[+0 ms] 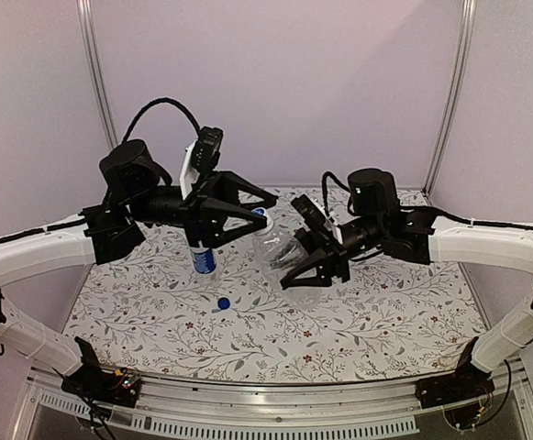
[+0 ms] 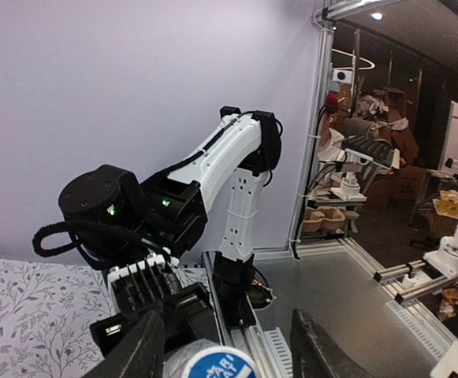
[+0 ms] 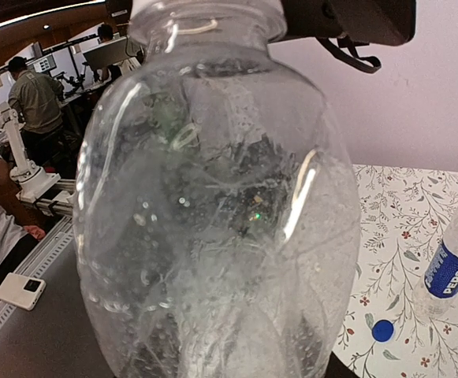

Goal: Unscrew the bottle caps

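My right gripper [image 1: 286, 273] is shut on the plain clear bottle [image 1: 272, 241] and holds it tilted above the table; that bottle [image 3: 213, 205] fills the right wrist view and hides the fingers. Its whitish cap with a blue top [image 2: 213, 365] sits on the neck between my left gripper's [image 1: 268, 211] fingers [image 2: 138, 350]. The jaws stand apart, with a clear gap on the cap's right side. The labelled bottle [image 1: 203, 258] stands upright on the mat under the left arm, without a cap. A solid blue cap [image 1: 223, 302] lies loose on the mat in front of it.
The flowered mat [image 1: 358, 321] covers the table. A metal rail [image 1: 275, 403] runs along the near edge by the arm bases. The right wrist view also shows the labelled bottle [image 3: 453, 264] and the loose blue cap [image 3: 382, 330].
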Robot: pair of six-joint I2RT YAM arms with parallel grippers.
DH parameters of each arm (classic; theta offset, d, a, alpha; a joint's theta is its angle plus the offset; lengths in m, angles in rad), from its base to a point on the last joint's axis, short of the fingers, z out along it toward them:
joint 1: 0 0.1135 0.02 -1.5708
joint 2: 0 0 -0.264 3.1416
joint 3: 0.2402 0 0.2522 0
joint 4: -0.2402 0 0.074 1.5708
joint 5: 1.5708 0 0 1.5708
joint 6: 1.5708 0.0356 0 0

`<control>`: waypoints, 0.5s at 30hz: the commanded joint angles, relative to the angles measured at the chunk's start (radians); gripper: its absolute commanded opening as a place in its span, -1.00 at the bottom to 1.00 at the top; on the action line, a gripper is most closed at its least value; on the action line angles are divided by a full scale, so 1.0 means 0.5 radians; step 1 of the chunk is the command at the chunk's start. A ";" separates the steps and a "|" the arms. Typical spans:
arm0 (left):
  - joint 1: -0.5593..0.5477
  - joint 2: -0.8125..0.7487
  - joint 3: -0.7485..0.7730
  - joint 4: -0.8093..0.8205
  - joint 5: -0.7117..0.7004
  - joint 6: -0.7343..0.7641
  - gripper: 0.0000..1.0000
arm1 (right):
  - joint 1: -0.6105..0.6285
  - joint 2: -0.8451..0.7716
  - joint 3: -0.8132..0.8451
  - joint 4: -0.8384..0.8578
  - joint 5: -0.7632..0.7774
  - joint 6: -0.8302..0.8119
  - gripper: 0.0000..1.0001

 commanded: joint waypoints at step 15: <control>0.014 -0.007 -0.004 0.028 -0.013 0.035 -0.44 | -0.005 0.008 0.062 0.031 0.061 0.040 -0.48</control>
